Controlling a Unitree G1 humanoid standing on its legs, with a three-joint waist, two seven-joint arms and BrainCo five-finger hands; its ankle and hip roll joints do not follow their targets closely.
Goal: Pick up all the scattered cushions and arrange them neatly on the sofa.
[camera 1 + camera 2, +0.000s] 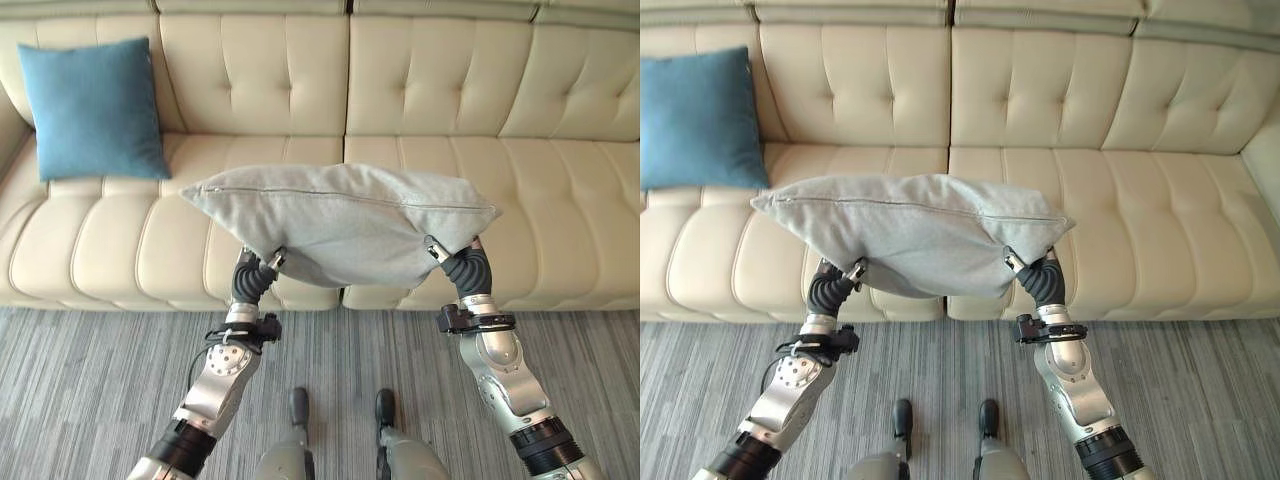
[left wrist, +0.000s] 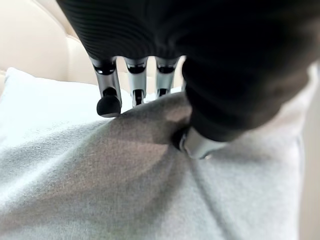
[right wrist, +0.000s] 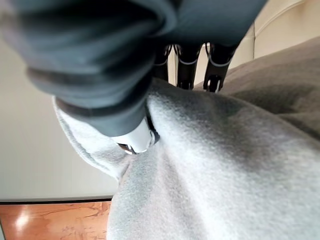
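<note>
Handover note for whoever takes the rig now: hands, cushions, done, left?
Left robot hand: fingers and thumb pinching the grey cushion at its lower left corner.
Right robot hand: pinching the same cushion at its lower right corner.
Grey cushion: held up between both hands, in front of the middle of the cream sofa, not resting on the seat.
Blue cushion: upright against the backrest at the sofa's left end.
Done: blue cushion placed.
Left: set the grey cushion on the sofa, probably against the backrest, then release.

Silver-grey arms end in dark ribbed wrist covers; each robot hand has silver, dark-tipped fingers.
</note>
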